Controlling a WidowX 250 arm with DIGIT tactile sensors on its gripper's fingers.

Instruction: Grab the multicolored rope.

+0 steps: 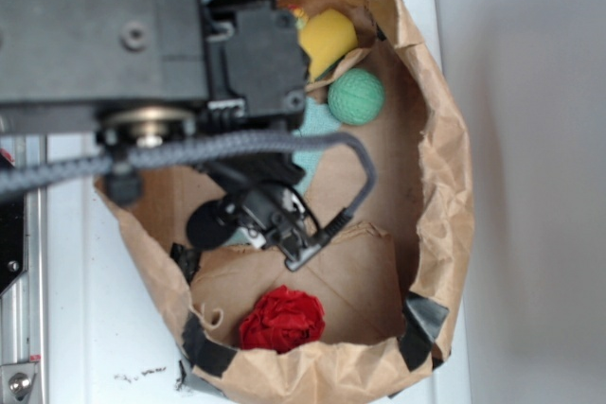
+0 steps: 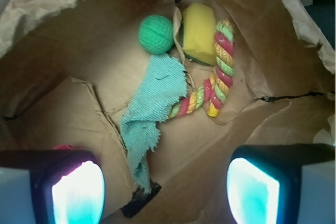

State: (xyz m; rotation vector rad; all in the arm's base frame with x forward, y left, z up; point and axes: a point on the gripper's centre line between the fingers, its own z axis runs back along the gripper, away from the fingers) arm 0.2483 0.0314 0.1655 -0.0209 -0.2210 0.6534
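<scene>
The multicolored rope (image 2: 223, 56) is a thick twisted cord striped red-pink, yellow and pale green. It lies bent on the floor of a brown paper bag (image 2: 63, 51), in the upper right of the wrist view. One end touches the teal rag (image 2: 152, 103), and the long side runs along the yellow sponge block (image 2: 198, 30). My gripper (image 2: 165, 182) is open, well short of the rope, with the teal rag's end, black tape and bag floor between its glowing pads (image 2: 79, 192). In the exterior view the arm covers the rope, and the gripper (image 1: 270, 219) hangs inside the bag.
A green ball (image 2: 156, 34) sits left of the sponge, seen too as the ball (image 1: 356, 96) outside. A red crumpled object (image 1: 281, 319) lies at the bag's near end. Crinkled bag walls (image 1: 445, 167) ring everything. Black tape (image 2: 139, 203) marks the floor. A grey cable (image 1: 237, 146) crosses over.
</scene>
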